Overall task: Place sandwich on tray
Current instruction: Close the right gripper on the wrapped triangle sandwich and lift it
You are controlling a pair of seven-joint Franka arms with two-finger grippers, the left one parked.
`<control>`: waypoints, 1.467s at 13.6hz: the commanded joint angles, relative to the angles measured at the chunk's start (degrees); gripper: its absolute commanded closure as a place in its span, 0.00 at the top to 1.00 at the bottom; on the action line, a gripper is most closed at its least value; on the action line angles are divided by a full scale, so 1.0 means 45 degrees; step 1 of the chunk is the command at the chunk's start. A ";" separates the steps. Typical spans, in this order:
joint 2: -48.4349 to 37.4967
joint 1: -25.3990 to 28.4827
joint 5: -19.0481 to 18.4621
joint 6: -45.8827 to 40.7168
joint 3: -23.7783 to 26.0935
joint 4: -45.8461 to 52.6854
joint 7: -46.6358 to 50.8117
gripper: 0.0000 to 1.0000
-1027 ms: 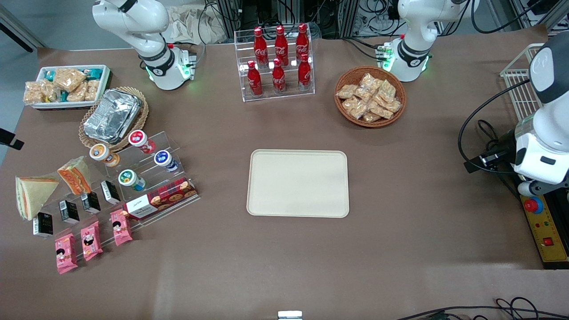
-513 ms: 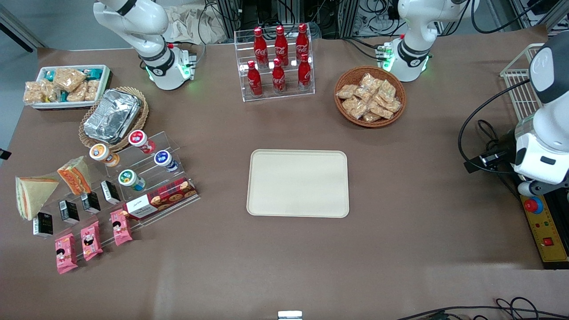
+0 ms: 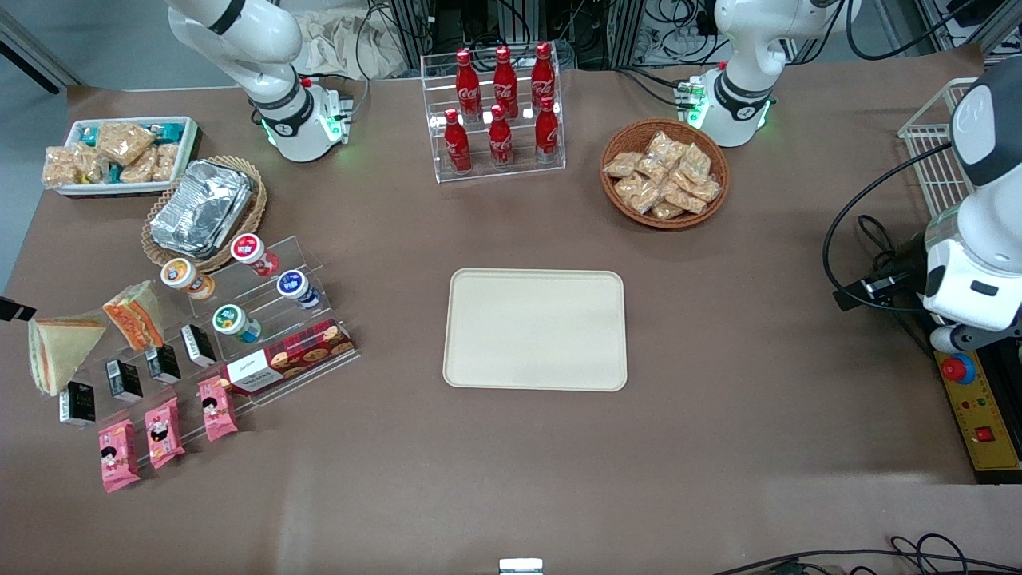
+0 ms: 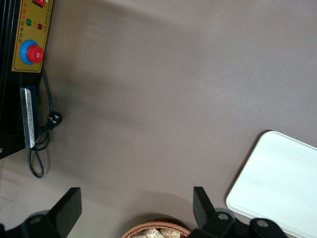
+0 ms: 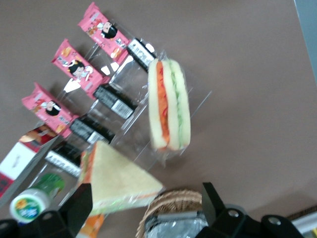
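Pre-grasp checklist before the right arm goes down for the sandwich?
1. Target identified: ok. The sandwich, with red-orange and green filling stripes, stands on the clear stand toward the working arm's end of the table.
2. Not confused with the orange-faced wedge beside it: ok, the two are apart.
3. The gripper open and empty: ok, fingers spread, nothing between them.
4. Gripper aligned over the sandwich: not ok, it hangs above and off to one side, not yet straddling it.
5. The tray free to receive: ok, nothing lies on it.
6. Small black packets close to the sandwich: cannot tell if they clear the fingers.
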 commanded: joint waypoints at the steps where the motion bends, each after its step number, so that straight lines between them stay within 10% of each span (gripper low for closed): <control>1: -0.0196 -0.0349 -0.0149 0.1208 0.0116 -0.1030 -0.0625 0.98; 17: 0.1346 -0.0681 0.0632 0.3904 0.0136 -0.1773 -0.1407 0.96; 20: 0.1386 -0.0759 0.0632 0.3925 0.0155 -0.1773 -0.1602 0.71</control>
